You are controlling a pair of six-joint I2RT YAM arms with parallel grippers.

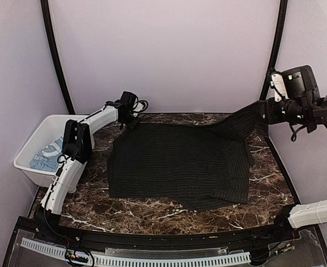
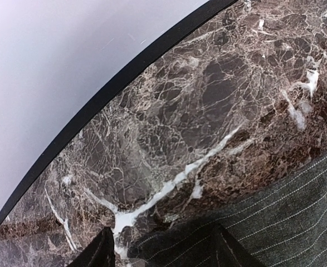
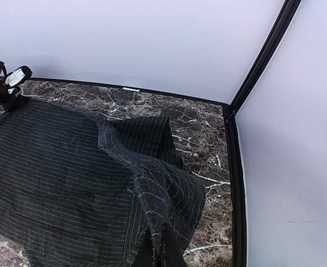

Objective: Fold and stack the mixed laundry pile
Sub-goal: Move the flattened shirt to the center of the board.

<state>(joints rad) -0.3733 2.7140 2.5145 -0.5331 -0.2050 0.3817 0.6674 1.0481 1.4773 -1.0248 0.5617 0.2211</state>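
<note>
Black pinstriped shirt [image 1: 174,161] lies spread across the middle of the marble surface [image 1: 266,189]. Its far right corner is lifted clear and pinched in the closed right hand [image 1: 262,115]; the left hand [image 1: 131,115] sits at the far left corner, jaws apart, cloth edge between them but apparently not gripped. Light blue T-shirt [image 1: 46,153] lies bunched in the white bin [image 1: 24,153] at left. Step reads as squaring up for the shirt's first fold; next the left hand likely needs to close on its corner so both far corners can come toward the near hem together.
</note>
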